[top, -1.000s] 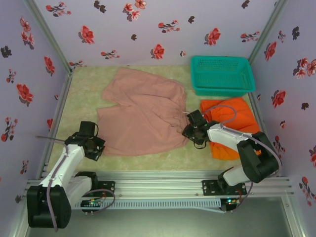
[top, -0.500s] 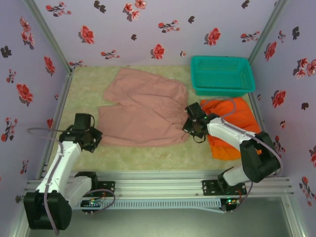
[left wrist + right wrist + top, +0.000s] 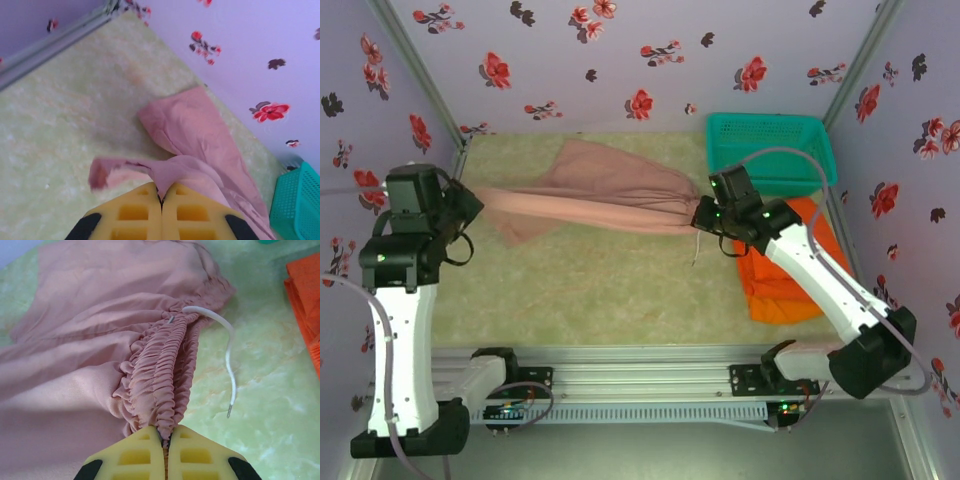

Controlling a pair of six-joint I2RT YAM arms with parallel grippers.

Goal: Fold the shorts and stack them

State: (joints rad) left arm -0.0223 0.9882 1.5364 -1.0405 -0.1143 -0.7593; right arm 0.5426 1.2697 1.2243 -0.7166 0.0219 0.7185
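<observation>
1. Pink shorts [image 3: 610, 200]: strung out as a sagging band between the two grippers, across the far middle of the mat [image 3: 600, 290]. The near part is lifted, and the far edge seems to rest on the mat.
2. Handling (judged): light, limp cloth with no stiffness. It drapes and bunches wherever it is unsupported. Thin single layers are likely to slip from a pinch.
3. Waistband [image 3: 160, 385]: gathered elastic, thicker and ridged, probably the surest place to hold. The opposite hem corners serve for spreading the cloth flat.
4. Drawstring [image 3: 227, 350]: white, hanging loose from the waistband. It may snag or get folded in.
5. Right gripper [image 3: 167, 435]: fingers pressed together on the bunched waistband.
6. Left gripper [image 3: 161, 192]: fingers closed on a fold of a pink leg, raised at the left wall.
7. Orange shorts [image 3: 785, 275]: folded on the mat at right, partly under the right arm. The number of layers cannot be told.
8. Basket [image 3: 770, 150]: teal mesh, far right corner, just beyond the orange shorts.
</observation>
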